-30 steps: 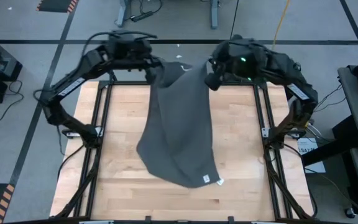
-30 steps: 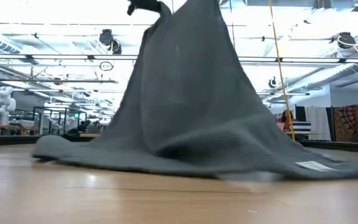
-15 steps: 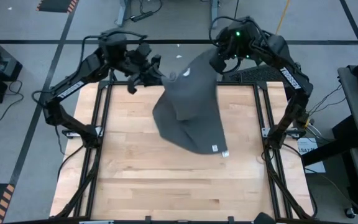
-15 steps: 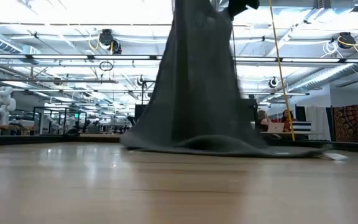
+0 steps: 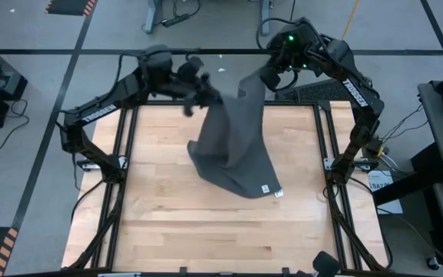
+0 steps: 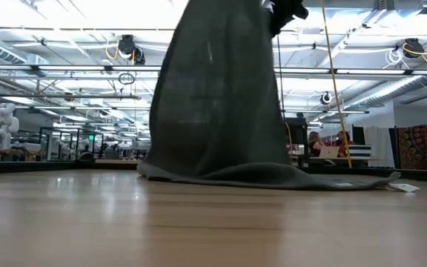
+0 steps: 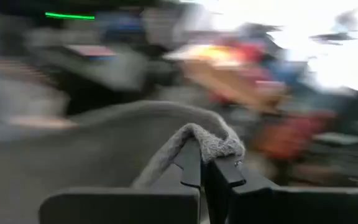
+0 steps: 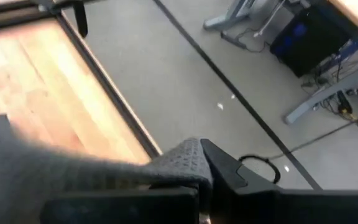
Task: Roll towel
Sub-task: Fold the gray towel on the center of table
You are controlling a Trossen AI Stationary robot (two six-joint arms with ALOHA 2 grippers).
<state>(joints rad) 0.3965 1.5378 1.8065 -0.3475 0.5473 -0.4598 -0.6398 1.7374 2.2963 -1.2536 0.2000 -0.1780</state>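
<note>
Left gripper (image 5: pixel 206 95) and right gripper (image 5: pixel 258 79) each pinching an upper corner of the towel (image 5: pixel 233 146), raised above the bench (image 5: pixel 168 215), lower edge trailing on the wood

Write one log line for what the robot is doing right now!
left gripper: shut on towel | right gripper: shut on towel | towel: lifted, bottom edge on table

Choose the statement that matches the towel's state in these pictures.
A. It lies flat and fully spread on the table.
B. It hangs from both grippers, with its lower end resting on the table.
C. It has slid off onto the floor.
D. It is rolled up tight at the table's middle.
B: the left gripper and the right gripper each pinch an upper corner of the towel, whose lower end lies bunched on the table.
</note>
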